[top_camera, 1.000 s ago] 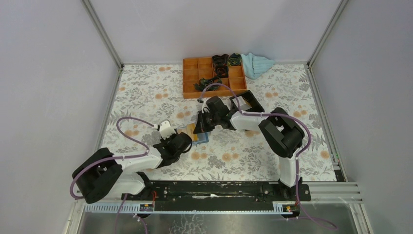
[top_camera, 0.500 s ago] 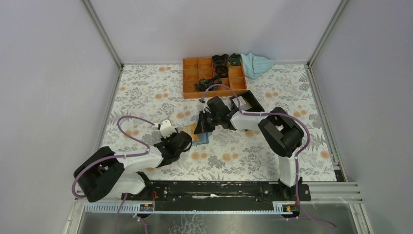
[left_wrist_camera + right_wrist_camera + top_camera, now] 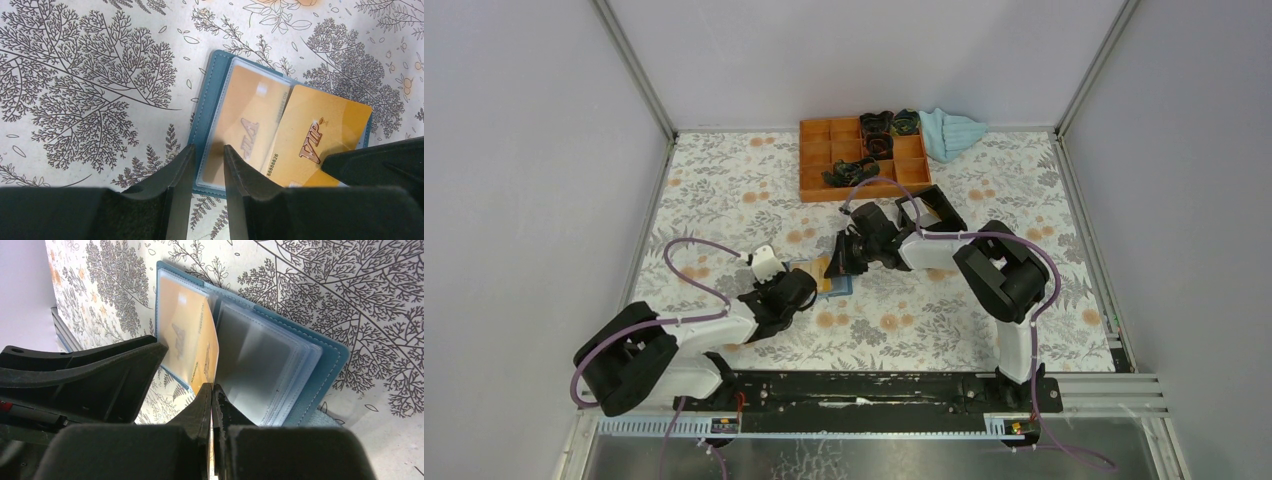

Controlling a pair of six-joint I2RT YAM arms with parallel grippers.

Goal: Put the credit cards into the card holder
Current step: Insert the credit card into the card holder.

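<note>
The teal-blue card holder [image 3: 205,115] lies open on the flowered table, also seen in the top view [image 3: 824,276] and the right wrist view [image 3: 327,365]. One tan-orange credit card [image 3: 245,110] sits inside a clear sleeve. My right gripper [image 3: 212,390] is shut on a second gold card marked VIP [image 3: 320,135], whose edge [image 3: 211,355] is partly inside the sleeves. My left gripper [image 3: 204,155] stands narrowly open over the holder's near left edge, one finger on each side of it.
An orange compartment tray [image 3: 824,160] with dark items stands at the back. A light blue cloth [image 3: 952,132] lies to its right. A black box [image 3: 936,208] sits behind the right arm. Grey walls close in both sides.
My right gripper has shifted slightly to the right with the gold card. My left gripper has edged a little toward the holder. The holder has stayed in place.
</note>
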